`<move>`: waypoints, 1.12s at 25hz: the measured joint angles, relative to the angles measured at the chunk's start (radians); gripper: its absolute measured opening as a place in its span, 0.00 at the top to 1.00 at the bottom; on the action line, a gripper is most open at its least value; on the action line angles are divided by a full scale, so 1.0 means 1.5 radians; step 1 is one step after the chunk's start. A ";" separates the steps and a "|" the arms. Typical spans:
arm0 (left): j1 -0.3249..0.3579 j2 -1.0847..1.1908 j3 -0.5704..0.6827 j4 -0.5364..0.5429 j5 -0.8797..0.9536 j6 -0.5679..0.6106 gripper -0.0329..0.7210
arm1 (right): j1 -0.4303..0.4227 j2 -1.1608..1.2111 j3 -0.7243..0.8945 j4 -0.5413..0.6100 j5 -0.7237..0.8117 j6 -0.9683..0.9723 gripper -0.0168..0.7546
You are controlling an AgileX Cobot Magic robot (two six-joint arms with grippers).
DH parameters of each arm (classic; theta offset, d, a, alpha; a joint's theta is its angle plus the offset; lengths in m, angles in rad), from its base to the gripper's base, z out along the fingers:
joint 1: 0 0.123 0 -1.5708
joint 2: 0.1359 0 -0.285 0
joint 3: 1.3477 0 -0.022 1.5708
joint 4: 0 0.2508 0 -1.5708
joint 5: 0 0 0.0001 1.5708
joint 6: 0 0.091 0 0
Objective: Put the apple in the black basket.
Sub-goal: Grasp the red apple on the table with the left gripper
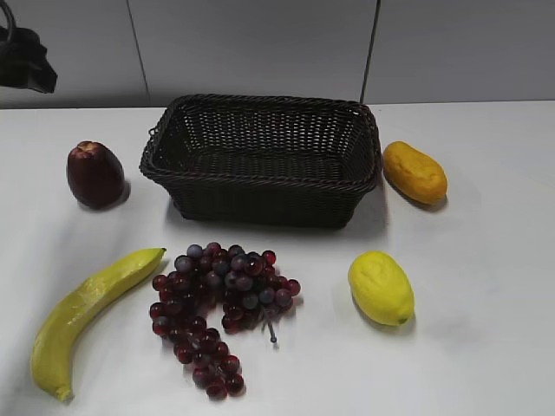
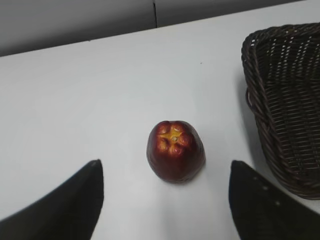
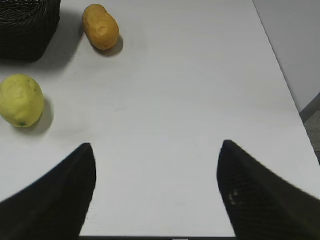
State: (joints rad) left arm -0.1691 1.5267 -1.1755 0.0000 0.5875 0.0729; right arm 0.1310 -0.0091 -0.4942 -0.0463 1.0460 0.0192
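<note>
The dark maroon apple (image 1: 94, 174) stands on the white table left of the black basket (image 1: 260, 195). In the left wrist view the apple (image 2: 175, 151) lies ahead of and between my left gripper's open fingers (image 2: 165, 167), not touched, with the basket's woven wall (image 2: 285, 110) to its right. A dark part of the left arm shows at the top left of the exterior view (image 1: 26, 61). My right gripper (image 3: 156, 147) is open and empty above bare table; only a corner of the basket (image 3: 25, 25) shows there.
A banana (image 1: 82, 316) and a bunch of grapes (image 1: 217, 303) lie in front of the basket. A yellow lemon (image 1: 380, 287) lies front right and an orange mango-like fruit (image 1: 414, 172) right of the basket. The table's right edge (image 3: 285, 90) shows in the right wrist view.
</note>
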 joint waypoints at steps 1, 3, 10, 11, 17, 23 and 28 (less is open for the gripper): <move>-0.002 0.025 -0.027 0.000 0.026 0.000 0.20 | 0.000 0.000 0.000 0.000 0.000 0.000 0.24; -0.007 0.071 -0.075 0.000 0.073 0.000 0.20 | 0.000 0.000 0.000 0.000 0.000 0.000 0.24; -0.026 0.208 -0.196 0.000 0.128 0.000 0.20 | 0.000 0.000 0.000 0.000 0.000 0.000 0.24; -0.026 0.222 -0.205 0.000 0.130 0.000 0.20 | 0.000 0.000 0.000 0.000 0.000 0.000 0.24; -0.026 0.293 -0.230 0.003 0.138 0.000 0.20 | 0.000 0.000 0.000 0.000 0.000 0.000 0.24; -0.026 0.336 -0.230 0.032 0.140 0.000 0.20 | 0.000 0.000 0.000 0.000 0.000 0.000 0.24; -0.026 0.361 -0.231 0.059 0.140 0.000 0.20 | 0.000 0.000 0.000 0.000 0.000 0.000 0.24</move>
State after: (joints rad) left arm -0.2077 2.0685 -1.5217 0.0879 0.7971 0.0729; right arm 0.1310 -0.0091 -0.4942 -0.0463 1.0460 0.0192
